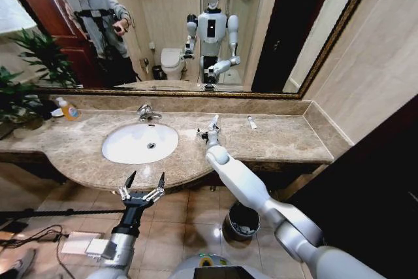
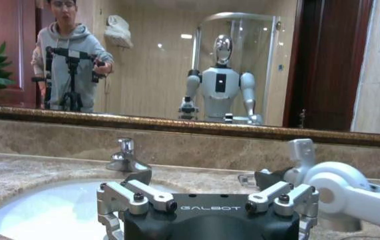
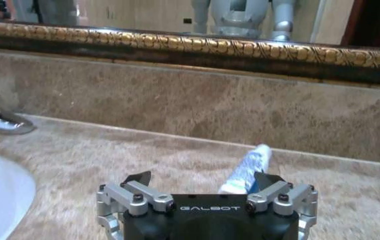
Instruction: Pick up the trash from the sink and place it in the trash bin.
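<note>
The right gripper (image 3: 203,187) hangs jaws wide apart, holding nothing, over a white tube (image 3: 246,167) on the marble beside the sink (image 1: 140,142). Closing off-centre could roll it away. The left gripper (image 1: 144,184) idles open before the sink.

The right arm (image 1: 261,194) is built from smooth, glossy white-grey rounded shells joined by ball-shaped joints. The left arm (image 1: 121,243) is made of silver-grey segments ending in a black wrist. Each gripper, the left gripper (image 1: 143,181) and the right gripper (image 3: 203,182), is formed of a black body marked "GALBOT" in pale letters, silver metal linkages fastened with dark screws, and pointed black jaws.
</note>
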Robot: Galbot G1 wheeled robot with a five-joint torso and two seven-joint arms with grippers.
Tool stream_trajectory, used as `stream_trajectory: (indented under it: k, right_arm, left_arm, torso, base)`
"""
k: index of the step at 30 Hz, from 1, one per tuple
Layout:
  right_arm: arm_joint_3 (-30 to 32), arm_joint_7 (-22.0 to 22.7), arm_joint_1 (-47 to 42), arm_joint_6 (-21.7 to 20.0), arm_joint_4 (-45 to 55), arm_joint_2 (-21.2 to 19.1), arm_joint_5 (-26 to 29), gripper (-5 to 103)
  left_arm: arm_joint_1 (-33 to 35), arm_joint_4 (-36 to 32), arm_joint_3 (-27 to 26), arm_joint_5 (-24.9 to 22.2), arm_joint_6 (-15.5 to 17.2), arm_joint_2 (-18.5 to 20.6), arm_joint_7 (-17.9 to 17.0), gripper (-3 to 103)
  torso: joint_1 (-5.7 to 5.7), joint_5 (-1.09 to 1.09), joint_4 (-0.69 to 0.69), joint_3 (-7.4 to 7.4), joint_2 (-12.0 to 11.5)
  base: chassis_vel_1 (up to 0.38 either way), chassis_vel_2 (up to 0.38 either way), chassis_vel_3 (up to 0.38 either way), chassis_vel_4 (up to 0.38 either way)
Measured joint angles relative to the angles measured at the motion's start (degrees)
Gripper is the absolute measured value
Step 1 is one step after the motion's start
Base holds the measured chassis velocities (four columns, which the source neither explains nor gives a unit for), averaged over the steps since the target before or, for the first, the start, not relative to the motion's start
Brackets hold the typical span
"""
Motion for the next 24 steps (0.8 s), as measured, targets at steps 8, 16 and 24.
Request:
stream_trajectory:
  k: [8,16,24]
  right_arm:
    - [0.6,0.0,3.1,1.2,-7.7,2.0,-0.6,100]
    - [2.7,-0.8,3.0,0.7,-8.9,0.8,-0.1,93]
    - [3.2,-1.9,2.2,1.3,-7.8,-1.2,1.1,62]
  left_arm:
    - [0.0,0.0,0.0,0.0,0.0,0.0,0.0,100]
    - [0.0,0.0,0.0,0.0,0.0,0.0,0.0,100]
    - [0.0,0.0,0.0,0.0,0.0,0.0,0.0,100]
  torso:
    - [0.0,0.0,0.0,0.0,0.0]
    - [0.0,0.02,0.0,0.0,0.0]
    - [0.0,0.02,-0.01,0.0,0.0]
  base:
    - [0.0,0.0,0.0,0.0]
    - [0.0,0.0,0.0,0.0]
    - [0.0,0.0,0.0,0.0]
